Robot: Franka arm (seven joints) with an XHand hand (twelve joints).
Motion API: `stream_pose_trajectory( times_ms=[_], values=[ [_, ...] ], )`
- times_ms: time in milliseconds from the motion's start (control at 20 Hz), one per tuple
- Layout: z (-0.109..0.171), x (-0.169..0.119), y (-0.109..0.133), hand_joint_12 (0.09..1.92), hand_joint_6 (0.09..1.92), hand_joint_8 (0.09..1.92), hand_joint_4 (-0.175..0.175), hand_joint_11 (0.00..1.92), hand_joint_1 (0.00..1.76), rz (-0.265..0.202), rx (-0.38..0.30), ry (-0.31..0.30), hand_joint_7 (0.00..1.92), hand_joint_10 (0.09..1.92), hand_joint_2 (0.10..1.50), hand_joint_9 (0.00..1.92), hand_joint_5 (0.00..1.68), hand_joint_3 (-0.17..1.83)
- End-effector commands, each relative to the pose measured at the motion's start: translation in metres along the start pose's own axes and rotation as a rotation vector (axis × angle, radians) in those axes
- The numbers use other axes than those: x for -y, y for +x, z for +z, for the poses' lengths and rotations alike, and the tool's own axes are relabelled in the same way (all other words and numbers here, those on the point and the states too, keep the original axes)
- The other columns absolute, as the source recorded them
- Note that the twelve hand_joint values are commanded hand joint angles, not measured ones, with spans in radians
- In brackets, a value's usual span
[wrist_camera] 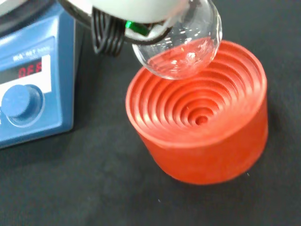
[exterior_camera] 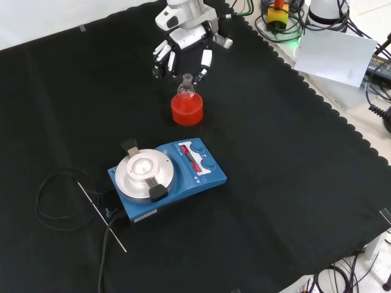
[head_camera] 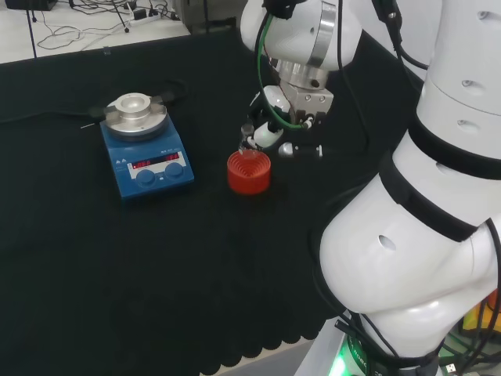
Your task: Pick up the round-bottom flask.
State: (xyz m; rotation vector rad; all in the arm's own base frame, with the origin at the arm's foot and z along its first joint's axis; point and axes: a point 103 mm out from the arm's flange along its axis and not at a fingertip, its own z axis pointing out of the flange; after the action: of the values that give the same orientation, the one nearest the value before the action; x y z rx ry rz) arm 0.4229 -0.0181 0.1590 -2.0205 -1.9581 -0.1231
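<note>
Hand [exterior_camera: 183, 39] seemingly pinching the flask [exterior_camera: 186, 90] by its neck; contact itself hidden behind white casing at the wrist. In the front view, flask at 6 o'clock from the palm, neck pointing to 12, bulb over the stand [exterior_camera: 186, 110]. Judging from the wrist view, bulb just clear of the ribs.
</note>
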Motion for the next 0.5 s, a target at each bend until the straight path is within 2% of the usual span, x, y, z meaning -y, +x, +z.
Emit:
stream_pose_trajectory(
  times_ms=[50,300,500],
  values=[
    [-0.018,-0.009,0.013,1.37,1.08,0.67,-0.009,0.25,1.11,-0.023,-0.006,-0.019,0.3,0.64,0.68,0.51,1.08,0.81],
    [-0.037,-0.028,0.024,1.37,1.08,0.67,-0.031,0.26,1.12,-0.028,-0.003,-0.033,0.3,0.64,0.67,0.51,1.09,0.83],
    [-0.049,-0.048,0.032,1.37,1.07,0.67,-0.036,0.26,1.12,-0.035,-0.009,-0.046,0.3,0.64,0.66,0.51,1.09,0.84]
  ],
)
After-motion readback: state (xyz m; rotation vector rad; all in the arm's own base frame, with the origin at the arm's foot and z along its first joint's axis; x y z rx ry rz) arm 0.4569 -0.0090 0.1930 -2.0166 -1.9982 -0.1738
